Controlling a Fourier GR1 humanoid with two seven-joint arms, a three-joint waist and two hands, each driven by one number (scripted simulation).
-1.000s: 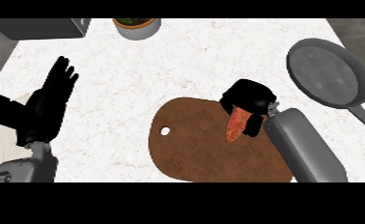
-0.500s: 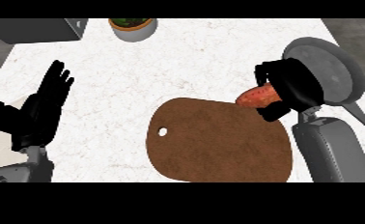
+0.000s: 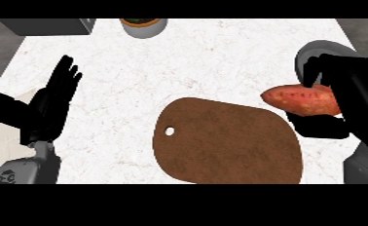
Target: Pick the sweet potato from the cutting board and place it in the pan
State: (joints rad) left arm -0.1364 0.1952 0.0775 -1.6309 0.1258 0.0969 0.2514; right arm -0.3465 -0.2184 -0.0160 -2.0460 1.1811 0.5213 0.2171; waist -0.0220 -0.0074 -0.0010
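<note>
While the right hand [image 3: 343, 86] is moving toward the right edge, its fingers are curling round the sweet potato [image 3: 300, 100], gripping its right end. The sweet potato is held nearly level, tapered tip pointing left, just off the cutting board's [image 3: 230, 144] upper right corner and below the pan [image 3: 320, 53]. At far left, the left hand [image 3: 52, 101] is resting open, fingers up.

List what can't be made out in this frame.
Head view only:
pan: mostly hidden behind the right hand; only some rim shows.
sweet potato: right end covered by that hand.
cutting board: lower edge cut off at the view's bottom.
pot: upper part cut off at the top edge.
</note>
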